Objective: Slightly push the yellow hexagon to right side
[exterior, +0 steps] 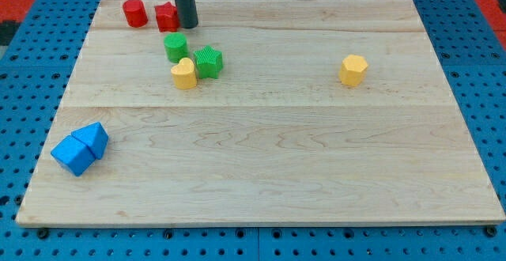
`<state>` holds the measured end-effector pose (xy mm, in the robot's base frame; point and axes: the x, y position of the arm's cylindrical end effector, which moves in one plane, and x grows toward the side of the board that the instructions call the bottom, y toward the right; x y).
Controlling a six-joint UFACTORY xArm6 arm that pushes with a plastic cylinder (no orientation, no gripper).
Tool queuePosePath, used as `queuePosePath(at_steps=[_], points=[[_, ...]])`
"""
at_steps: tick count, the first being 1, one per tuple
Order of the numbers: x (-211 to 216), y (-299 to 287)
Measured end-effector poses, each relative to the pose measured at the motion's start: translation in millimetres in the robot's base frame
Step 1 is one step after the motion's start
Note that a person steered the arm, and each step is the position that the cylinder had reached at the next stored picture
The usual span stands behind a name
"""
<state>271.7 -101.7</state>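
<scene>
The yellow hexagon point(353, 69), a small upright block with flat faces, is seen on the counter point(261, 158) well apart to the view's right of my tip point(187, 25); nothing is held by the tool, a plain rod.

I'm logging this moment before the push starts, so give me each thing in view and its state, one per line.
my tip: down on the board, touching the red block's right side
yellow hexagon: alone at the view's right, untouched
yellow heart: touching the green star
green star: beside the heart
green cylinder: upright, above the heart
red cylinder: upright, top left
red block: against my tip
blue blocks: two, touching, lower left
</scene>
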Motion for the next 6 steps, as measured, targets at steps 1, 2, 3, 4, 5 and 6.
queuePosePath(at_steps=[1,2,3,4,5,6], points=[[14.2,29.0],[20.5,54.4],[37.5,101.7],[74.6,179.6],[93.0,236.5],[90.8,212.8]])
